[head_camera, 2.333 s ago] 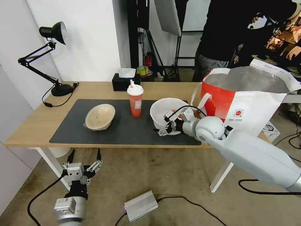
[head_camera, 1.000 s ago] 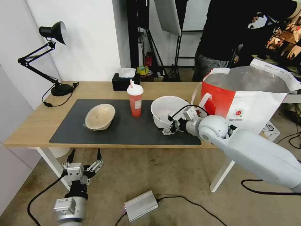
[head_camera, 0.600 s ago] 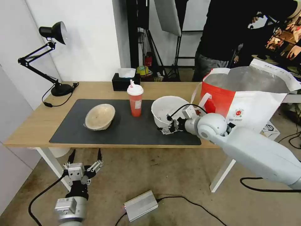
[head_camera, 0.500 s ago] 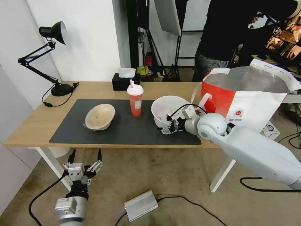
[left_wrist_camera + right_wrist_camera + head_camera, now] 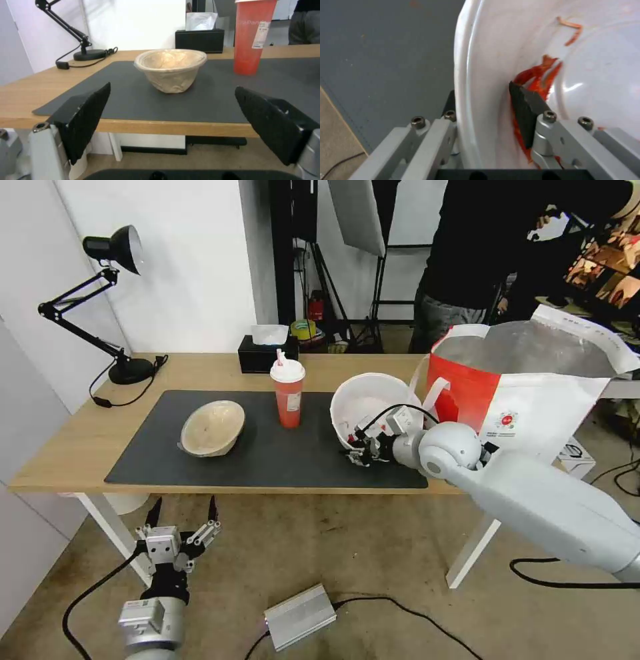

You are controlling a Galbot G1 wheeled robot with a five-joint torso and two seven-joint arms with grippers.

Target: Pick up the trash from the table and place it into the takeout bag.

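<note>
Bowl (image 5: pixel 370 403), rim clamped by right end effector (image 5: pixel 360 450), has tilted up, still on the mat (image 5: pixel 267 460).

Cup (image 5: pixel 254 37) top cut off by the left wrist view's edge. White bowl (image 5: pixel 526 62) cropped on three sides in the right wrist view; outer finger mostly hidden behind its wall. Bag (image 5: pixel 533 387) hides the counter's (image 5: pixel 80 447) far right corner. Bag logo (image 5: pixel 507 420) unreadable.
</note>
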